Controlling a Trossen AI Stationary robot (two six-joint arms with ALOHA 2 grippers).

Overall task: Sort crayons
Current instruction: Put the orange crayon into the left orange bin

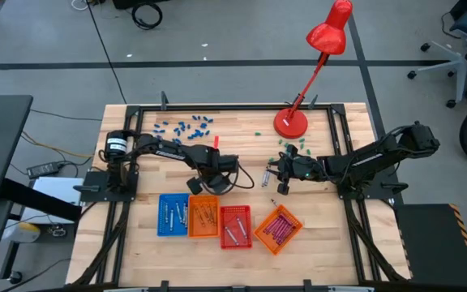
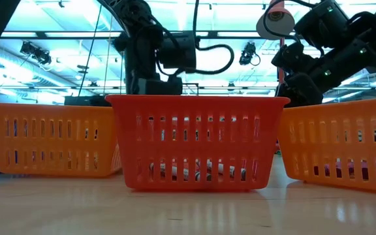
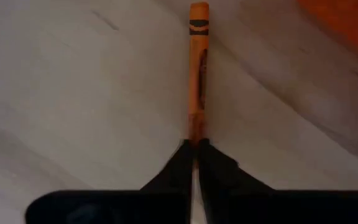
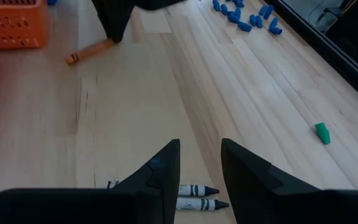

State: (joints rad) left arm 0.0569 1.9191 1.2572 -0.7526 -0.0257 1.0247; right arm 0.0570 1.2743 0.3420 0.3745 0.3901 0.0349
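The left gripper (image 3: 196,147), just behind the orange tray (image 1: 203,217), is clamped on an orange crayon (image 3: 197,68) lying on the table (image 4: 241,81); the right gripper (image 4: 200,163), jaws apart, hovers over two grey crayons (image 4: 194,196), farther from that tray.

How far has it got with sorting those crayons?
Well along: the four small plastic baskets along the table's near edge already hold crayons. In hand: the left gripper is shut on one orange wax crayon. Left: two grey crayons lying on the wooden table by the open right gripper.
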